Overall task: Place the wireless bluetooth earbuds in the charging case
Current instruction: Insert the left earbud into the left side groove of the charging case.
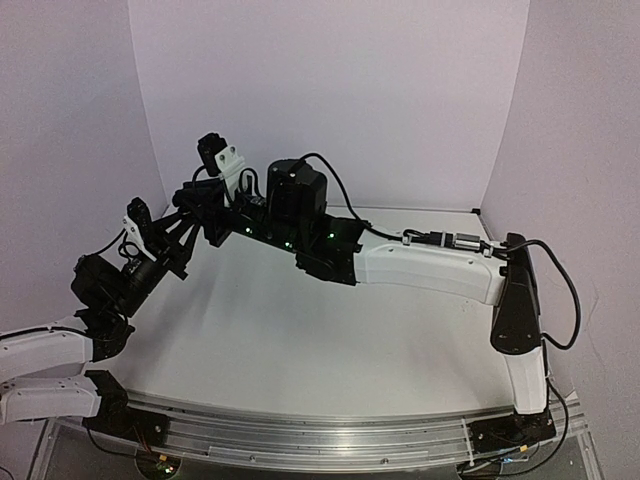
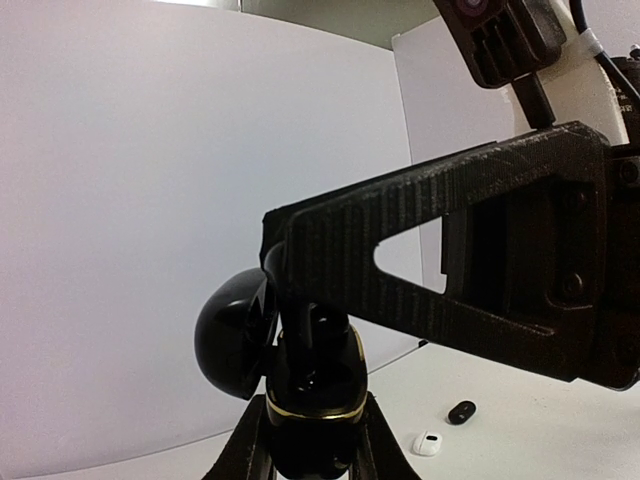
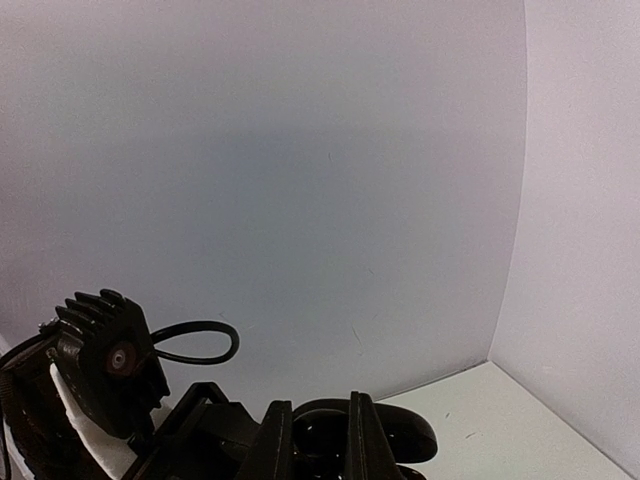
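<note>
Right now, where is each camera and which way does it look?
Top external: above and behind, looking down on the table; left arm, right arm show.
Left wrist: on the left arm, facing the walls; left gripper holds the open charging case, right gripper near it.
Right wrist: on the right arm, facing the back wall; own fingers show.
Top and left wrist share the right arm.

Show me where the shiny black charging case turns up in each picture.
Top external: too hidden to pick out.
Left wrist: the black charging case sits bottom centre, held by the left gripper.
Right wrist: probably the glossy black curve at bottom centre.
Shared landmark: the pale wall behind it.
</note>
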Robot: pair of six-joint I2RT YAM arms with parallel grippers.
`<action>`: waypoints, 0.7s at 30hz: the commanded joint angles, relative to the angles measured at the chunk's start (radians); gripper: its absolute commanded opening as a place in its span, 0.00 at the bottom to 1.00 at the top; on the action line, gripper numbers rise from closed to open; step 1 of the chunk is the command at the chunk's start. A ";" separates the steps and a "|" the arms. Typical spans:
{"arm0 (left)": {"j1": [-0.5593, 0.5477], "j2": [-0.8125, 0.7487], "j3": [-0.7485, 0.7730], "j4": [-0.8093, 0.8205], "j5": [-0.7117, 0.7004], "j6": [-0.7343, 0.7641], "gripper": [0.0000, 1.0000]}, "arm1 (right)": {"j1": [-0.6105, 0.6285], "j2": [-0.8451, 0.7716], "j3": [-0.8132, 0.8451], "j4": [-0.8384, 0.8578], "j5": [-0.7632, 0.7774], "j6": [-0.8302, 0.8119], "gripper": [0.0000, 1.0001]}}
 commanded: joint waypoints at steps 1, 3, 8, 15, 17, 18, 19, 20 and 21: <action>0.003 -0.004 0.039 0.036 -0.007 -0.015 0.00 | 0.003 0.000 -0.010 0.017 0.007 0.016 0.00; 0.002 -0.004 0.041 0.036 -0.007 -0.016 0.00 | 0.005 0.013 -0.007 0.017 -0.004 0.036 0.00; 0.003 -0.004 0.042 0.045 -0.008 -0.016 0.00 | 0.005 0.018 -0.022 0.020 -0.004 0.049 0.00; 0.003 0.007 0.041 0.072 -0.006 -0.032 0.00 | 0.005 0.064 0.002 0.087 -0.037 0.169 0.00; 0.003 0.008 0.040 0.080 -0.008 -0.032 0.00 | 0.005 0.077 -0.001 0.114 -0.042 0.205 0.00; 0.003 0.008 0.040 0.082 -0.011 -0.032 0.00 | 0.005 0.078 -0.007 0.124 -0.041 0.215 0.00; 0.003 0.007 0.041 0.084 -0.017 -0.033 0.00 | 0.004 0.075 -0.018 0.132 -0.036 0.221 0.00; 0.003 0.006 0.041 0.086 -0.022 -0.033 0.00 | 0.005 0.069 -0.033 0.140 -0.028 0.225 0.00; 0.003 0.006 0.041 0.087 -0.027 -0.033 0.00 | 0.005 0.058 -0.053 0.148 -0.021 0.227 0.00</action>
